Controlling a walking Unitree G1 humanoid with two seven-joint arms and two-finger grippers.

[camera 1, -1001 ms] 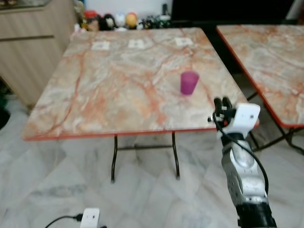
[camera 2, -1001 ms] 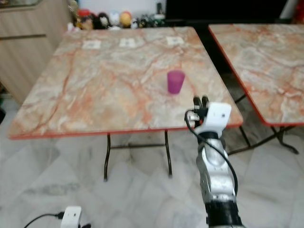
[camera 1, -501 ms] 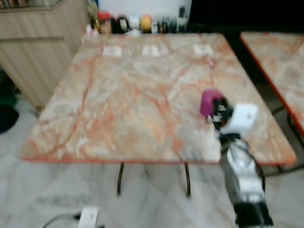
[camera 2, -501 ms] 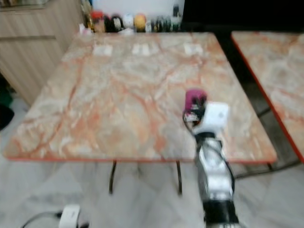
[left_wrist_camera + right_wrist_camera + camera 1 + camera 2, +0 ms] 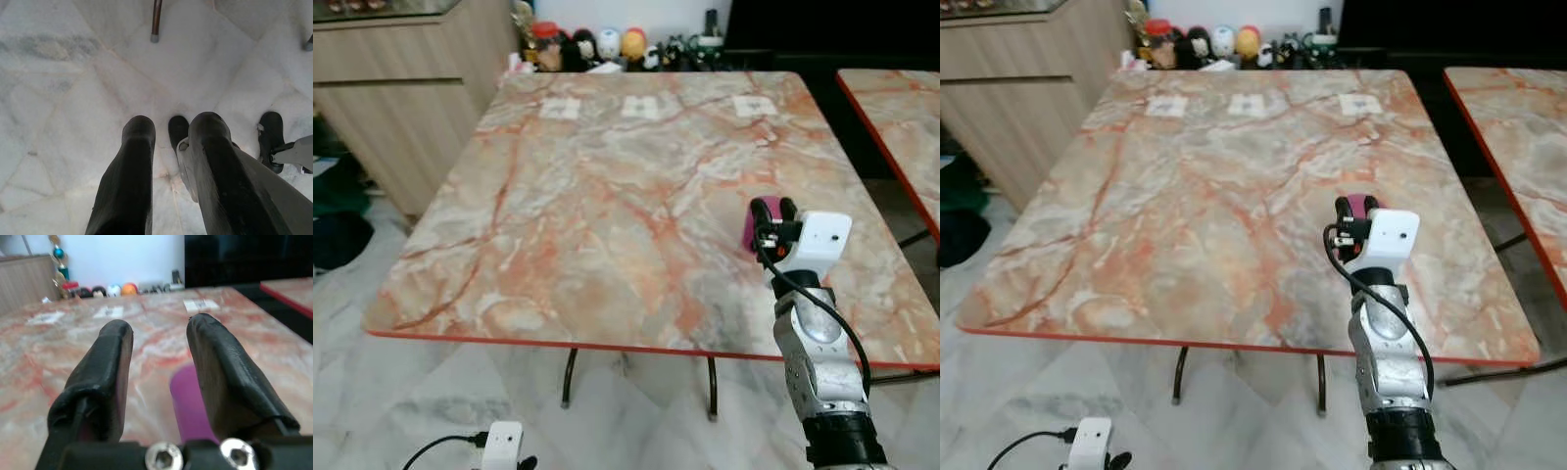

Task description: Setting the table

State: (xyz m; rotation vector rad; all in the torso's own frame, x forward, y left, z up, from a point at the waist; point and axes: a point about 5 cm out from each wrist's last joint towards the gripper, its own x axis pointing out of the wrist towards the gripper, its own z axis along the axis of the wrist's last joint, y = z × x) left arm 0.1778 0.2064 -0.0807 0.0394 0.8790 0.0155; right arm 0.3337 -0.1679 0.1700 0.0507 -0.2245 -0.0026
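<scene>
Purple plastic cup (image 5: 747,223), upright on the marble table (image 5: 607,196), toward its right side, partly hidden

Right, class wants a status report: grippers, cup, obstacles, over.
Right gripper jaws open, raised over the table, short of the purple cup. Left gripper hanging idle above the floor. Cup upright, nothing near it but the right gripper.

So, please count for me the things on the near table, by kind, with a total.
Purple cup: 1
White paper cards along the far edge: 3
Total: 4
The right gripper is open just before the cup; the left gripper hangs idle over the floor.
</scene>
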